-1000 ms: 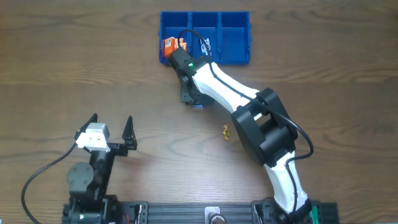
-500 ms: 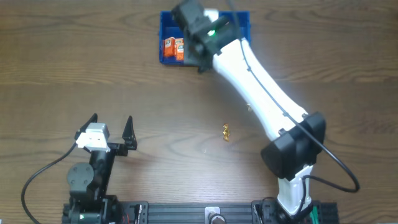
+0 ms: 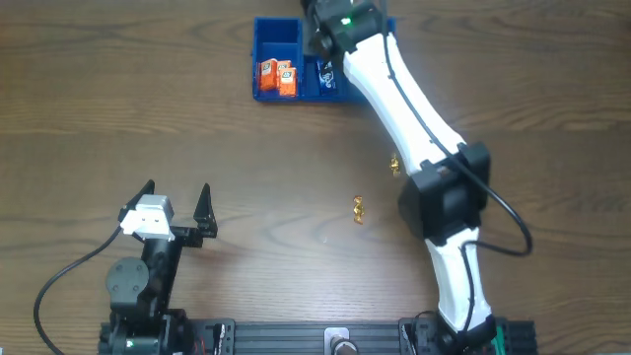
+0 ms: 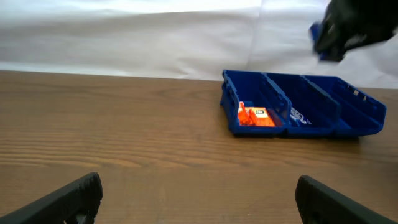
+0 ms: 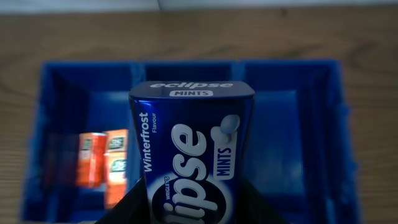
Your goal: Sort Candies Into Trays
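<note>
- The dark blue, round-cornered mint tin [image 5: 193, 155] stands upright in the right gripper [image 5: 193, 214]. The two black fingers are clamped on its lower sides.
- In the right wrist view the tin lines up with the middle compartment of the blue plastic three-compartment tray [image 5: 292, 65]. The left wrist view shows it hanging in the air above the tray, clear of the rim and touching nothing but the fingers.
- The tray sits at the far edge of the brown wooden table [image 3: 118, 118], its three compartments side by side.
- The left compartment holds three small orange candy boxes [image 3: 276, 77], lying bunched together, at the end nearer the arms.
- The middle compartment has a single blue-and-white mint tin [image 3: 328, 77] in it, also at the near end.
- From above, the right arm's white links stretch from its base up across the table to the tray.
- Two small gold-wrapped candies lie on the bare wood, well short of the tray: one [image 3: 359, 209] near the middle of the table, the other [image 3: 394, 165] just beside the right arm's white link.
- The left gripper [image 3: 177, 192] is raised above the near left of the table, well apart from everything, its black fingers spread wide with nothing between them.
</note>
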Robot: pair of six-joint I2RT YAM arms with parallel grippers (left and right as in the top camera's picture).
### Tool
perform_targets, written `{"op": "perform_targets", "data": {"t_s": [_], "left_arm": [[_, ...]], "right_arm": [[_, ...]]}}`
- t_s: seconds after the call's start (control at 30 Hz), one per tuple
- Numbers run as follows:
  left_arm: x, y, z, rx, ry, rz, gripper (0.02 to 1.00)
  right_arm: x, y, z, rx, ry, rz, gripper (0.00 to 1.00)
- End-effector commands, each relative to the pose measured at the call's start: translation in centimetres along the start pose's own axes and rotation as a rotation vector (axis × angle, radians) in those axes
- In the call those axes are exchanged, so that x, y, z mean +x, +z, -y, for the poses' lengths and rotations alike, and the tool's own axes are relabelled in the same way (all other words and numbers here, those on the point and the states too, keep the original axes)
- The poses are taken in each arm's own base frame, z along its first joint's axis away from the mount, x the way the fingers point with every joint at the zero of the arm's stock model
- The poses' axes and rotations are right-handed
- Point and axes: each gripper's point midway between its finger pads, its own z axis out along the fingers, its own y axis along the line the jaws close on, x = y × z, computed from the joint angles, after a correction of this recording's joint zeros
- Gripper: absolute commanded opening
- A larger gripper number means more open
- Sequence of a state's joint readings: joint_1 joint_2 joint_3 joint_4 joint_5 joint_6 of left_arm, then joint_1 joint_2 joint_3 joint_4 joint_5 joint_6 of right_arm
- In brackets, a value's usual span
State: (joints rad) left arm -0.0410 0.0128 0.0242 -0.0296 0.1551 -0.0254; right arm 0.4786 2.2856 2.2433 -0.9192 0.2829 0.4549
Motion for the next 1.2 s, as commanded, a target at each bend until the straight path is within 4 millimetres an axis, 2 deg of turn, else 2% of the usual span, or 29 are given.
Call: {"op": "perform_targets", "data": {"t_s": [0.03,0.2,0.37,0.43,0.47,0.5,0.53,0.7,0.8,0.9,1.0,1.1,1.2], "left_arm": [[1.6,0.1,0.1,0.011,-0.002,-0.046,0.996],[1.6,0.1,0.1,0.011,-0.002,-0.046,0.998],[1.6,0.1,0.1,0.011,-0.002,-0.046,0.996],[1.6,0.1,0.1,0.011,-0.002,-0.046,0.998],[1.6,0.1,0.1,0.011,-0.002,-0.046,0.998],[1.6,0.1,0.1,0.011,-0.002,-0.046,0.998],[1.6,0.1,0.1,0.011,-0.002,-0.046,0.996],[1.6,0.1,0.1,0.011,-0.002,-0.046,0.993],[1.6,0.1,0.1,0.011,-0.002,-0.046,0.998],[1.6,0.1,0.1,0.011,-0.002,-0.046,0.998],[1.6,0.1,0.1,0.011,-0.002,-0.046,0.998],[1.6,0.1,0.1,0.011,-0.002,-0.046,0.998],[1.6,0.1,0.1,0.011,-0.002,-0.046,0.998]], "right_arm": [[0.9,2.5,-0.1,0.001,-0.019,-0.026,0.156],[1.6,3.7,-0.2,0.007,-0.023,-0.04,0.174],[1.7,3.8,-0.2,0.008,-0.024,-0.042,0.257],[1.7,3.7,-0.3,0.007,-0.026,-0.043,0.325],[1.8,3.7,-0.4,0.006,-0.027,-0.043,0.397],[1.8,3.7,-0.5,0.005,-0.029,-0.043,0.555],[1.8,3.7,-0.5,0.004,-0.029,-0.044,0.638],[2.1,3.6,-0.8,0.003,-0.036,-0.052,0.787],[2.4,2.8,-0.7,-0.006,-0.036,-0.072,0.825],[2.2,0.0,-0.7,-0.03,-0.04,-0.089,0.862],[2.3,-4.3,0.1,-0.028,-0.06,-0.109,0.869],[3.6,-8.5,0.9,-0.017,-0.092,-0.16,0.869],[5.4,-11.5,1.2,-0.004,-0.134,-0.215,0.869]]}}
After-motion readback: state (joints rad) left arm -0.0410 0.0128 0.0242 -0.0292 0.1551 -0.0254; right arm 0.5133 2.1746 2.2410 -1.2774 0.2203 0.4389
